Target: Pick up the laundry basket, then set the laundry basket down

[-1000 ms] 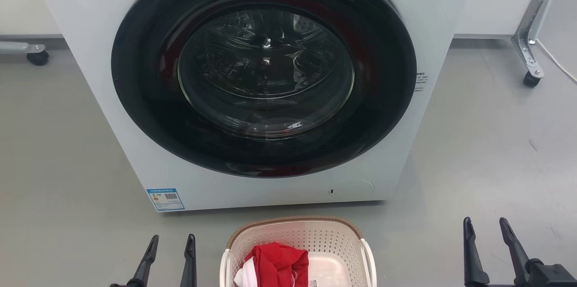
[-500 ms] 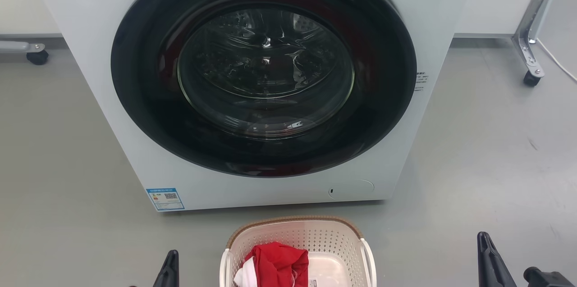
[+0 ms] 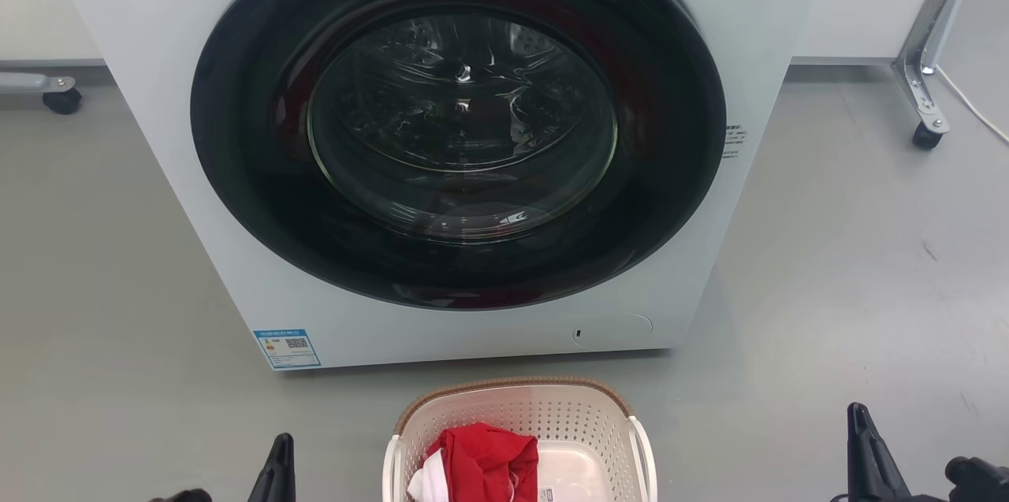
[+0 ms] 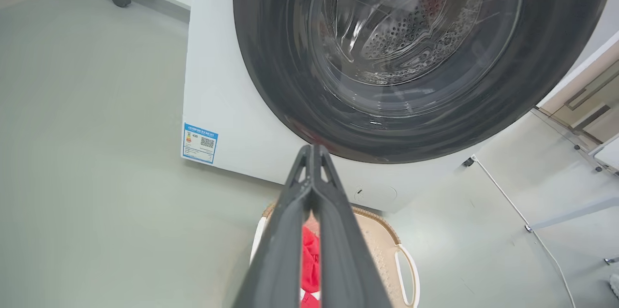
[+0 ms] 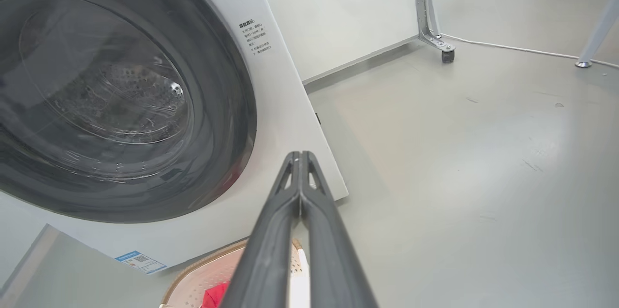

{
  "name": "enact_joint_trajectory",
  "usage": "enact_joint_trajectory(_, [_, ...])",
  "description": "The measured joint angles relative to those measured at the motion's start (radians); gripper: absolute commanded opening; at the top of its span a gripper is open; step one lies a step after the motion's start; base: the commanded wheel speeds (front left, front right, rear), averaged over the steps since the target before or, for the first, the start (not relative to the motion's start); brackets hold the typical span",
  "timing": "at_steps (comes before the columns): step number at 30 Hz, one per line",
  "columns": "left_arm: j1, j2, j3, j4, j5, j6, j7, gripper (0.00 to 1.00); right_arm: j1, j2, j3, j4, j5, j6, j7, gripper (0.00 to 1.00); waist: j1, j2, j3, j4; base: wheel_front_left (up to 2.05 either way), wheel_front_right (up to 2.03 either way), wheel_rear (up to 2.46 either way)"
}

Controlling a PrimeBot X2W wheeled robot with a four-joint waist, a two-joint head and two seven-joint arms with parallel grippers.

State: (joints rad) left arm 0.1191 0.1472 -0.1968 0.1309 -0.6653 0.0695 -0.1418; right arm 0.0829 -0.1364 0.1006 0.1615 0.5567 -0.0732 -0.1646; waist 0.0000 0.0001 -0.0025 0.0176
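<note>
The cream-white perforated plastic laundry basket [image 3: 569, 417] with brown woven-look rim is cut off by the head view's bottom edge, and a crumpled red cloth [image 3: 485, 459] hides part of its floor. The white front-loading washing machine [image 3: 236, 281] loses its top to the upper edge; print on its blue rectangular sticker [image 3: 287, 347] is too small to read.

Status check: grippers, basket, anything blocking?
Left gripper shut, right gripper shut, both empty. Laundry basket on the floor between them, not gripped, red cloth inside. Washing machine close behind the basket.
</note>
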Motion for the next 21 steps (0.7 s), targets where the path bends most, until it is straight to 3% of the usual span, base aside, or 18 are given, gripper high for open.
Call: enact_joint_trajectory(21, [-0.056,-0.028,0.082,0.047,-0.263,-0.053,0.075,0.00,-0.047,0.026,-0.067,0.038,0.291,0.052,0.083,0.00,0.0000,0.0000,0.001,-0.005,0.00,0.00,0.00])
